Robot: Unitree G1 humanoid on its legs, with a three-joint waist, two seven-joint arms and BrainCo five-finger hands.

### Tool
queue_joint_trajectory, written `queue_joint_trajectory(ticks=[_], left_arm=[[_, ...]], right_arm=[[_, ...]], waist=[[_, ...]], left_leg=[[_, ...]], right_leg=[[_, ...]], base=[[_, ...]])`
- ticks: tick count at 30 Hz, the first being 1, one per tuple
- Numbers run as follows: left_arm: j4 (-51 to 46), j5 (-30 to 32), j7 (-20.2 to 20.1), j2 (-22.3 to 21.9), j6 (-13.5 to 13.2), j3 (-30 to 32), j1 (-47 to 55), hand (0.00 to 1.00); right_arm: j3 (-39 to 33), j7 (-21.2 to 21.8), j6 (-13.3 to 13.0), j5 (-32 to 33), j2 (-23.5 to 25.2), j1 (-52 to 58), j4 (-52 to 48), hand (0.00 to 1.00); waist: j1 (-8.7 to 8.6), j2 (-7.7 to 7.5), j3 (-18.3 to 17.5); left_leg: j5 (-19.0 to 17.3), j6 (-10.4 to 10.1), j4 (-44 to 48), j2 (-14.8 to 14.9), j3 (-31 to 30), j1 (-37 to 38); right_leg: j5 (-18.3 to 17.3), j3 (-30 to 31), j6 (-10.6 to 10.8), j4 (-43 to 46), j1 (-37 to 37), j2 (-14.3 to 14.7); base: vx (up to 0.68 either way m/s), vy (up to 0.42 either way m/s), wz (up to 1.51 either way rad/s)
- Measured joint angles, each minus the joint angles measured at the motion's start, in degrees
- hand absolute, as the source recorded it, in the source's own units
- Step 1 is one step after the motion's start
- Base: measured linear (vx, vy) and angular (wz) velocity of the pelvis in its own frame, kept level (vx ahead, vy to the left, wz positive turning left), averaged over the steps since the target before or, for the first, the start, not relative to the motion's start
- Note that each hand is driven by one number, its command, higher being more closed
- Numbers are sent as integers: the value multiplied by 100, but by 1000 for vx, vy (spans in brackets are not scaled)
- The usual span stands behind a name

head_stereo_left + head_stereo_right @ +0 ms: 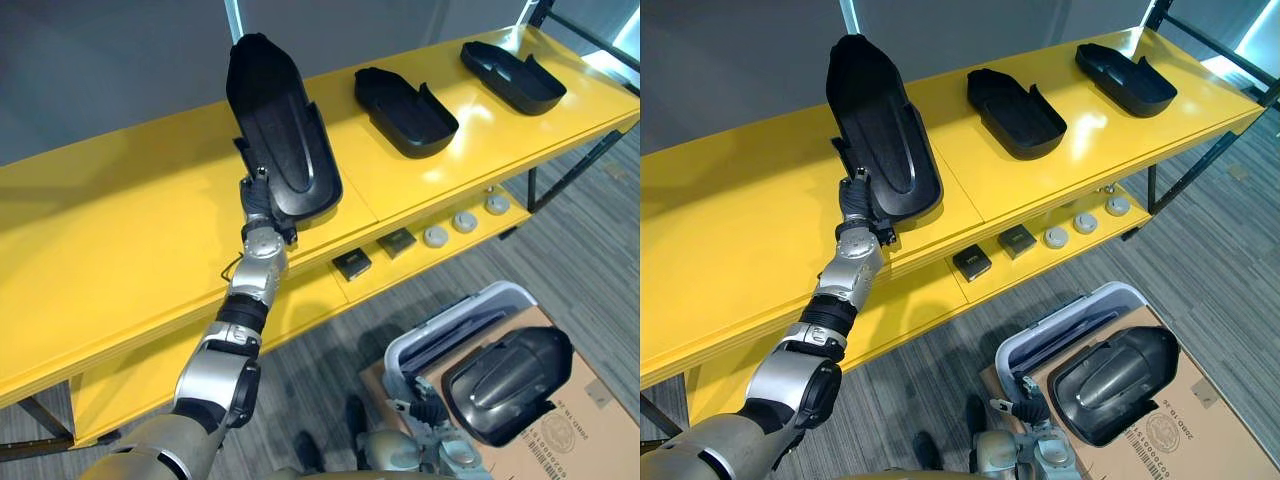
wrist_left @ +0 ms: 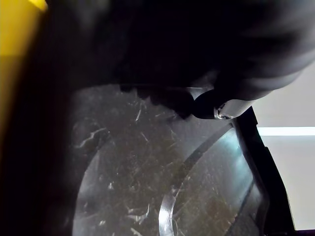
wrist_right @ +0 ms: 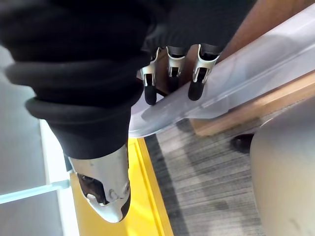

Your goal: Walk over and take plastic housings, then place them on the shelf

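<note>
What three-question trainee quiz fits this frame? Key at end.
1. True or false: four black plastic housings lie flat on the yellow shelf top.
2. Which robot hand holds a housing tilted above that top? A left, B right, C neither.
3. Fill in: on the lower shelf, beside two small black square boxes, lie three grey round ___.
Key: 1 false, two housings lie there. 2 A: the left robot hand grips it; the right robot hand holds nothing. 3 discs.
</note>
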Motion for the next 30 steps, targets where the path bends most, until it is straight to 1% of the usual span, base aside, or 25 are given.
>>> queue_joint_trajectory(ticks=[3,4,6,10,11,17,22,27,30], left_arm=[[1,44,2,101,12,93,32,100],[0,71,5,150,12,122,79,0],[1,206,4,225,19,209,222,0],[0,245,16,331,33,432,295,0],[0,254,19,348,85,474,296,0],[0,432,-21,434,138,500,294,0],[-13,435,-27,442,135,502,274,0],[-16,421,-4,481,132,534,226,0],[-16,285,65,483,104,557,165,0]], right_arm=[[-10,-24,-4,7,0,-1,3,0],[-10,-27,-10,6,0,-2,9,0],[-10,-29,-16,7,-2,-4,20,0],[-5,-26,-53,6,-17,-12,-8,0],[-5,-25,-53,6,-19,-11,-5,0],[-5,-24,-44,9,-20,-12,-2,0],[-5,-24,-46,10,-46,-22,61,0],[4,-17,-56,10,-41,-54,108,0],[4,-18,-60,10,-26,-64,108,0]], waist=[[9,14,21],[11,14,22],[16,16,24],[51,12,118],[60,12,118],[73,11,118],[167,-2,126],[175,-52,169],[178,-79,204]], left_leg=[[2,-2,0,5,-23,43],[4,-4,-1,5,-36,47],[10,-12,-2,8,-63,82],[26,-35,-8,13,-83,91],[26,-36,-13,16,-87,92],[28,-34,-35,22,-135,69],[28,-35,-9,30,-141,67],[27,-36,-9,37,-127,69],[27,-37,-11,39,-107,69]], right_leg=[[-1,-72,-1,0,63,-8],[-1,-94,-1,1,73,-11],[-1,-99,-1,11,101,-12],[-10,-117,-2,80,91,-15],[-12,-123,-1,83,91,-15],[-36,-178,-6,83,86,-14],[-54,-190,-13,84,86,-5],[-56,-185,-16,92,84,0],[-56,-179,-16,96,81,1]], base=[[-64,-2,11],[-52,-3,8],[-56,-9,3],[-55,-13,3],[-46,-14,3],[-5,-5,3],[1,-1,1],[0,0,0],[-21,-1,-1]])
